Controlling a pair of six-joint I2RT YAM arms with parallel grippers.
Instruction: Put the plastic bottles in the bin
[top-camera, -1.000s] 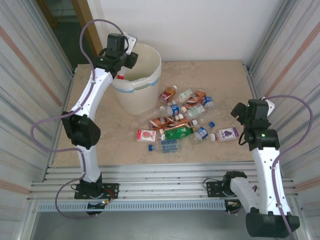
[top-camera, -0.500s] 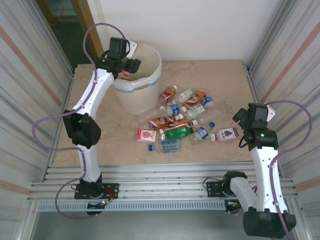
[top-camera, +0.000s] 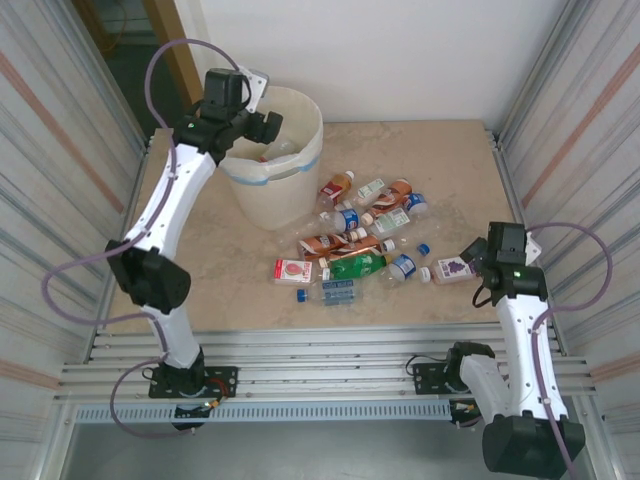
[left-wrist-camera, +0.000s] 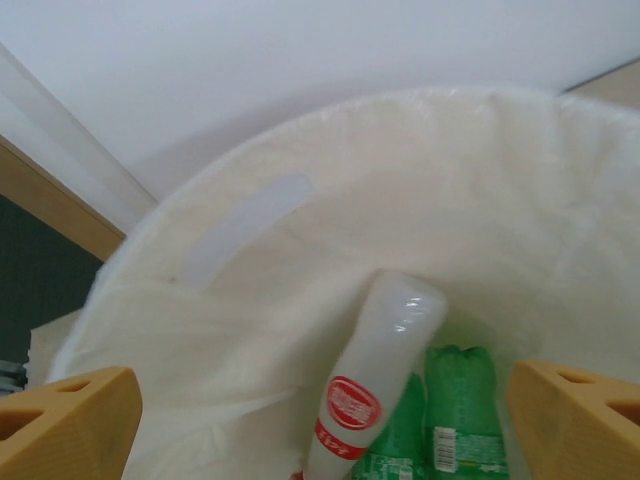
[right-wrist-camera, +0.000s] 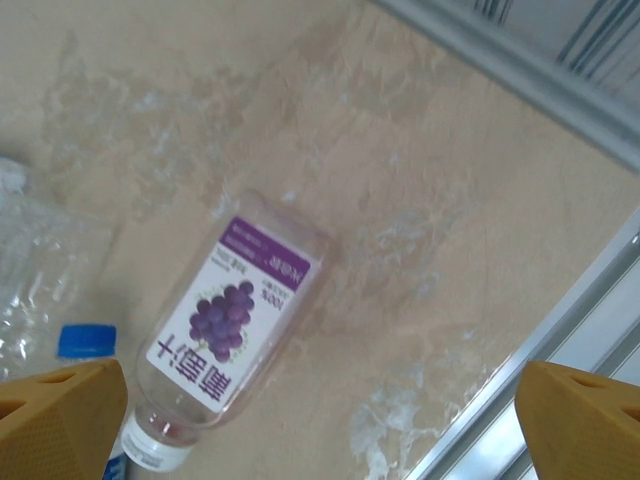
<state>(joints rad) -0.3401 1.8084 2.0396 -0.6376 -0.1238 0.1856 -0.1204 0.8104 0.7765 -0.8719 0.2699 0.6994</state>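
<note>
- The left gripper (left-wrist-camera: 320, 415) hung over the bin (top-camera: 272, 195), its fingers spread wide with nothing between them. A pale bottle (left-wrist-camera: 375, 380) and green bottles (left-wrist-camera: 460, 400) lay inside.
- The right gripper (right-wrist-camera: 320, 410), fingers likewise wide apart, hovered above a grape-label bottle (right-wrist-camera: 235, 320) lying on its side on the table (top-camera: 450, 160).
- More plastic bottles (top-camera: 355, 245) lay heaped mid-table, near the bin.
- They looked empty, so probably light, thin-walled, easily dented, smooth and prone to roll. Gripping across the labelled middle seemed safest.

place: probably robot lab cell | corrugated metal walls (top-camera: 60, 150) | aluminium rails (top-camera: 320, 375)
</note>
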